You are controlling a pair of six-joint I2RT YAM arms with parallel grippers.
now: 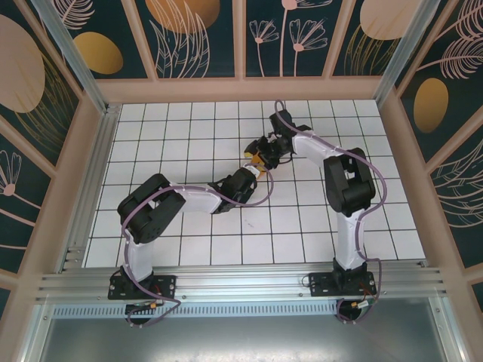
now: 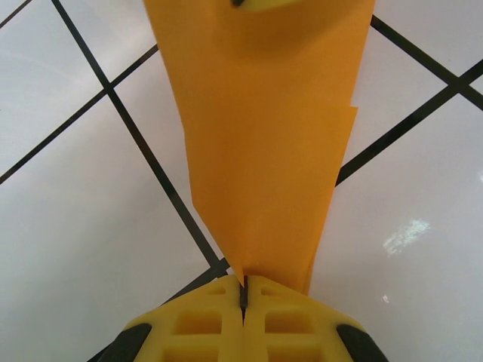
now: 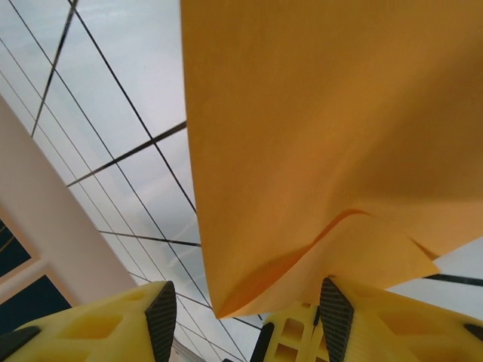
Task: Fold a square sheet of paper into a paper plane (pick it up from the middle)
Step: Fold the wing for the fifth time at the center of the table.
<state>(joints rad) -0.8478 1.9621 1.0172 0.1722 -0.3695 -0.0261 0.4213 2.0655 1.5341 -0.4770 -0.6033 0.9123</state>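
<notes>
Folding in hand: left gripper (image 2: 244, 292) pinches the narrow tip of the thin bright-orange folded paper (image 2: 264, 151) at bottom centre; we judge the spread right gripper (image 3: 245, 320) must next close on its lower corner.

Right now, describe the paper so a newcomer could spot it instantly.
On the white grid table, look near its middle, where the left gripper and right gripper meet. The folded orange paper sits between them, its narrow end pinched by the left one. It alone is bright plain orange; the wall ovals are duller, among leaf prints.
</notes>
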